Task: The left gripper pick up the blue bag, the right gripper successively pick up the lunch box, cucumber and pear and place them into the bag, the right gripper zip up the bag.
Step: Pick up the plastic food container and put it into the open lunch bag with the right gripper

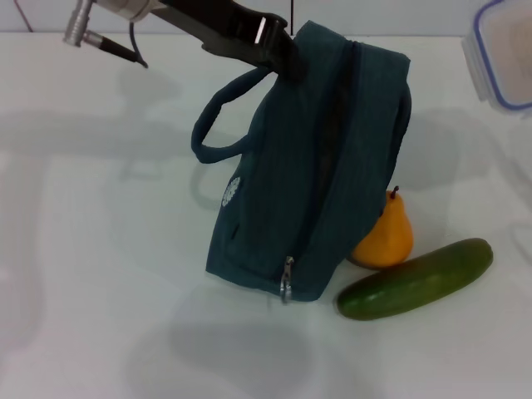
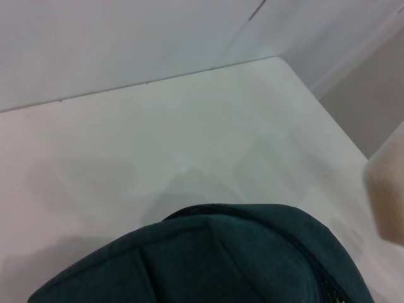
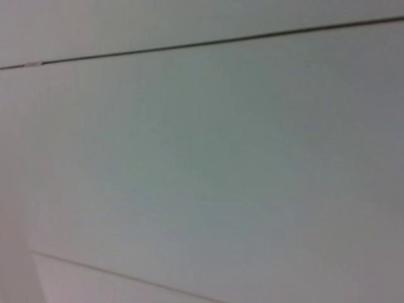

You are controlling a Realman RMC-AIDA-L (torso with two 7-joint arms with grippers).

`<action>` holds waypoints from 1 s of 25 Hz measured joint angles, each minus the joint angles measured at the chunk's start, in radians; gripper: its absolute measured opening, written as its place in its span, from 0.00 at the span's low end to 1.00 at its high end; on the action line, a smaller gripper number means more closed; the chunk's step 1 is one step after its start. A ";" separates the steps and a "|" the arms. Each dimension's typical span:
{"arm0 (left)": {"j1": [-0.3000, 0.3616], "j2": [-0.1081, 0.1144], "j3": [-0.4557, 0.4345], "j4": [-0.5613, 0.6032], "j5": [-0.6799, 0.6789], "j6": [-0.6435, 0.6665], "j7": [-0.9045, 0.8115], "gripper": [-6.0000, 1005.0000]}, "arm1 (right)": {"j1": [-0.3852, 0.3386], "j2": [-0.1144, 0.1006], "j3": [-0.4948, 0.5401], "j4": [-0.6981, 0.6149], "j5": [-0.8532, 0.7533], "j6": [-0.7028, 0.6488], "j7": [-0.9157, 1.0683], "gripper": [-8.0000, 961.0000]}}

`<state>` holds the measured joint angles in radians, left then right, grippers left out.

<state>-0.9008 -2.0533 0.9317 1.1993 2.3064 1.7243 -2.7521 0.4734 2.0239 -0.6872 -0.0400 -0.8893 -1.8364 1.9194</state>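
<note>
The blue bag [image 1: 307, 166] stands tilted in the middle of the table, its zipper pull [image 1: 286, 281] low at the front. One loop handle [image 1: 218, 125] sticks out to the left. My left gripper [image 1: 283, 56] reaches in from the upper left and is shut on the bag's top edge. In the left wrist view the bag's fabric [image 2: 208, 259] shows, with the table and wall behind it. The pear [image 1: 386, 234] stands just right of the bag, touching it. The cucumber [image 1: 416, 281] lies in front of the pear. The lunch box [image 1: 503, 54] is held in the air at the upper right. My right gripper is out of view.
The white table [image 1: 100, 249] stretches out left of and in front of the bag. The right wrist view shows only a plain pale surface [image 3: 202, 158] with a dark seam. A wall lies behind the table's back edge [image 2: 158, 79].
</note>
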 joint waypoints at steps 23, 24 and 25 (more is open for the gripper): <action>-0.048 -0.009 0.000 -0.002 -0.002 -0.031 -0.026 0.08 | 0.217 0.004 -0.014 0.087 0.014 -0.001 -0.059 0.10; -0.050 -0.009 0.000 -0.004 -0.002 -0.032 -0.026 0.08 | 0.223 0.004 -0.015 0.094 0.010 0.007 -0.070 0.10; -0.051 -0.010 -0.002 -0.006 -0.002 -0.032 -0.026 0.08 | 0.229 0.004 -0.016 0.100 0.003 0.017 -0.078 0.10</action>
<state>-0.9515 -2.0629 0.9300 1.1934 2.3040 1.6922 -2.7783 0.7023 2.0279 -0.7035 0.0597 -0.8864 -1.8197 1.8410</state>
